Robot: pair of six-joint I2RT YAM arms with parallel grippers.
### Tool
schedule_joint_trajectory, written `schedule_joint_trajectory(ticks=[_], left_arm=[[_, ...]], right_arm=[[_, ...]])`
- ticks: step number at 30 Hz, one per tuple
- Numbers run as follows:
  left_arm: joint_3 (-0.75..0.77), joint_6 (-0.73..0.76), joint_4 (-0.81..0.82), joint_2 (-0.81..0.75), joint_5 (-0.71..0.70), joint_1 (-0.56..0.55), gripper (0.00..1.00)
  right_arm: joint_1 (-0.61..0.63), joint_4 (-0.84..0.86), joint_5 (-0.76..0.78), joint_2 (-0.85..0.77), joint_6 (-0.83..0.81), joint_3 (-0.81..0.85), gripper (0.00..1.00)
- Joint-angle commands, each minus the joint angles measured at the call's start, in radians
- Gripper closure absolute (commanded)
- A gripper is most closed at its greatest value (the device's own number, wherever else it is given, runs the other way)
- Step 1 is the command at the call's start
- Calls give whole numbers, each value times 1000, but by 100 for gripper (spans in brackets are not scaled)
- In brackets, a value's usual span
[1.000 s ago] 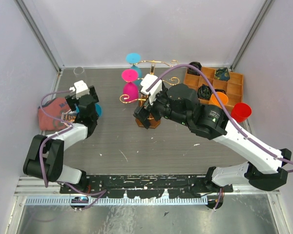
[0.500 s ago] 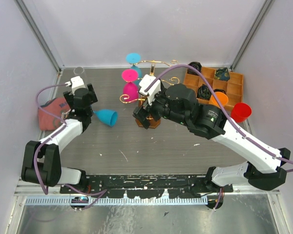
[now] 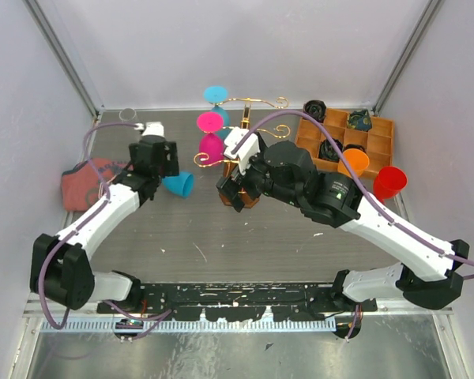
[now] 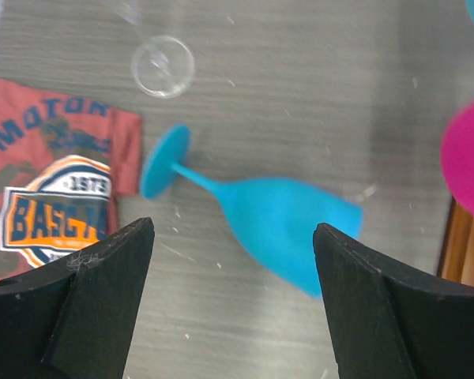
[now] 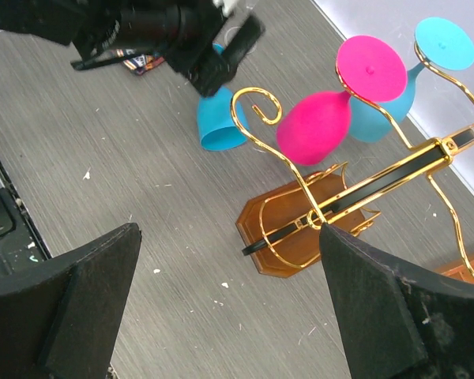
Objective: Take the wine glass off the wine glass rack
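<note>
The gold wire wine glass rack (image 3: 257, 101) stands at the back middle on its brown base (image 5: 296, 233). A pink wine glass (image 5: 316, 126) and a blue one (image 5: 383, 114) hang upside down from its arms. Another blue wine glass (image 4: 288, 221) lies on its side on the table left of the rack (image 3: 178, 185). My left gripper (image 4: 233, 229) hovers open above that lying glass, touching nothing (image 3: 163, 162). My right gripper (image 5: 229, 233) is open in front of the rack's base, nothing between its fingers (image 3: 231, 189).
A compartmented orange-brown tray (image 3: 381, 126) at the back right holds dark items and an orange cup (image 3: 353, 162). A red cup (image 3: 389, 181) stands beside it. A clear glass (image 4: 163, 66) and a red printed T-shirt (image 4: 55, 189) lie at the left.
My left gripper is still open and has moved up and to the right. The right arm has barely moved.
</note>
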Motion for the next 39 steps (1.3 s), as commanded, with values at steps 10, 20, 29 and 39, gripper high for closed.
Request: schedule_joint_trajectory(ticks=[10,20,29,39], left_arm=[[110,62,-107,263,-40,-158,11],[231,84,-184,436,-84,-158,47],[201,40,-256,287,-110,-156,100],[215,34,-352,172,-69,-121,100]], right_arm=[[-13,39,50,-119,-3,-31,0],[-18,31,107,-139,-15,-36,0],[-24,34,115,-145,-25,-46,0],[-25,46,98,-145,-16,-52,0]])
